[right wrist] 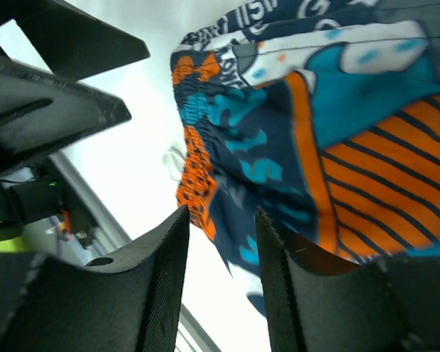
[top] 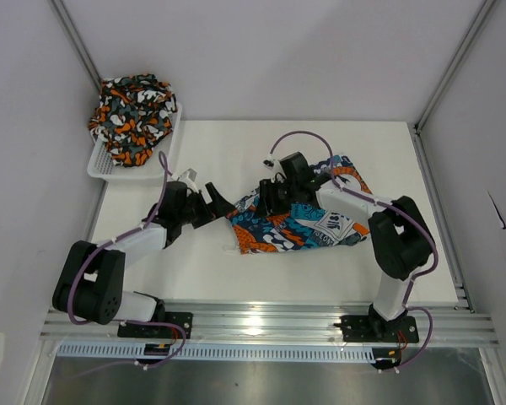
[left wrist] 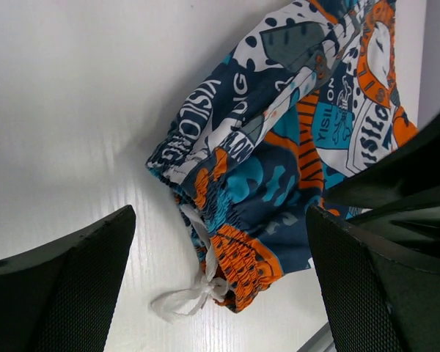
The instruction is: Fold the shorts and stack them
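The left gripper (left wrist: 220,214) is seen spread wide, its two black mesh-faced fingers (left wrist: 66,293) set at the lower corners of the left wrist view with nothing held between them; framed in that gap lies the gathered waistband of the teal-blue, orange and white patchwork shorts (left wrist: 279,169), and the white drawstring bow (left wrist: 187,297) is trailed onto the white table (left wrist: 66,95) at the lower centre; the right gripper (right wrist: 220,216) is narrowed to a slim gap, and the cloth edge is seen beyond that gap rather than clamped in it; in the top view these shorts are laid rumpled at the centre of the table, between both grippers, while the orange, black, white and grey camouflage shorts (top: 133,105) are heaped in the white plastic mesh basket (top: 105,164) at the upper left, well apart; no fold is judged to be made yet; the risk is that the drawstring alone, or a single layer of waistband, is caught when the wide gripper is closed, so that the cloth is dragged and bunched rather than folded; a crooked fold could likewise be caused by uneven lifting
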### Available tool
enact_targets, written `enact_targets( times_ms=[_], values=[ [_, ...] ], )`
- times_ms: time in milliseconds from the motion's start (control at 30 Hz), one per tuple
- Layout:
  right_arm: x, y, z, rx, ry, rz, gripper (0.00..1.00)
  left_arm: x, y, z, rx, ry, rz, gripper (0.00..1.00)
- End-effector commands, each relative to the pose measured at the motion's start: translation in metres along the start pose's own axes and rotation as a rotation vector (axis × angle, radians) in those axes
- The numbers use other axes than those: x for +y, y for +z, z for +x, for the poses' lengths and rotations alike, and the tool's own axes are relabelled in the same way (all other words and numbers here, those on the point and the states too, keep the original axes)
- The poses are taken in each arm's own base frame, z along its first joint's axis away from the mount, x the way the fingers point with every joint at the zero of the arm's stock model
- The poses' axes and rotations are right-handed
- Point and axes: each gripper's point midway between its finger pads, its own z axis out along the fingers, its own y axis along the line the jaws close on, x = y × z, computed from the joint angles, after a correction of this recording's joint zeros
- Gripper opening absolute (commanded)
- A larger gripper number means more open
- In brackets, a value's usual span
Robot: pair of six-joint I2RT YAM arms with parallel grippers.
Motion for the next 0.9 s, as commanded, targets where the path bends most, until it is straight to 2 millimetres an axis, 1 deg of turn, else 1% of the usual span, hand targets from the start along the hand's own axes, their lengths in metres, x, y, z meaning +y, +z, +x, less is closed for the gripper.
enact_targets(
  times_ms=[0, 33, 100, 133, 167, 200, 267, 300, 333, 367, 400, 467, 633, 700, 733, 767, 867],
  values=[
    [0.025, 0.02, 0.001, 0.018, 0.034, -0.167, 0.43, -0.02, -0.002, -0.011, -0.064, 0.014, 0.095, 0.99],
    [0.024, 0.028, 0.001, 0.015, 0.041, -0.191, 0.41, -0.018, -0.003, -0.009, -0.068, 0.014, 0.099, 0.99],
    [0.023, 0.035, 0.007, 0.034, 0.076, -0.22, 0.4, -0.019, -0.002, -0.008, -0.067, 0.01, 0.111, 0.99],
    [0.015, 0.044, 0.013, 0.059, 0.099, -0.205, 0.37, -0.019, -0.001, -0.006, -0.062, 0.01, 0.114, 0.99],
    [0.01, 0.048, 0.016, 0.069, 0.112, -0.187, 0.36, -0.019, 0.0, -0.005, -0.054, 0.008, 0.114, 0.99],
    [0.001, 0.052, 0.017, 0.079, 0.132, -0.138, 0.34, -0.019, 0.003, -0.003, -0.035, 0.001, 0.117, 0.99],
    [-0.019, 0.06, 0.024, 0.107, 0.144, -0.042, 0.29, -0.02, 0.007, 0.002, -0.015, -0.016, 0.121, 0.99],
    [-0.034, 0.061, 0.026, 0.117, 0.157, 0.053, 0.27, -0.019, 0.01, 0.005, -0.008, -0.022, 0.117, 0.99],
    [-0.043, 0.062, 0.029, 0.126, 0.162, 0.094, 0.25, -0.022, 0.012, 0.008, -0.002, -0.026, 0.119, 0.99],
    [-0.049, 0.064, 0.032, 0.135, 0.168, 0.117, 0.25, -0.02, 0.012, 0.011, 0.003, -0.029, 0.108, 0.99],
    [-0.053, 0.065, 0.035, 0.144, 0.176, 0.118, 0.25, -0.021, 0.014, 0.008, -0.011, -0.027, 0.099, 0.99],
    [-0.059, 0.07, 0.039, 0.156, 0.185, 0.13, 0.24, -0.024, 0.017, 0.016, 0.003, -0.026, 0.088, 0.99],
    [-0.064, 0.073, 0.043, 0.153, 0.203, 0.13, 0.24, -0.021, 0.027, 0.021, 0.005, -0.048, 0.036, 0.99],
    [-0.064, 0.074, 0.041, 0.148, 0.2, 0.119, 0.24, -0.023, 0.031, 0.017, -0.002, -0.05, 0.027, 0.99],
    [-0.064, 0.073, 0.044, 0.154, 0.206, 0.112, 0.23, -0.019, 0.034, 0.017, -0.004, -0.054, 0.004, 0.99],
    [-0.063, 0.072, 0.041, 0.144, 0.204, 0.103, 0.23, -0.02, 0.036, 0.012, -0.013, -0.056, -0.005, 0.99],
    [-0.064, 0.071, 0.042, 0.141, 0.212, 0.082, 0.23, -0.018, 0.043, 0.007, -0.016, -0.061, -0.035, 0.99]
  ],
)
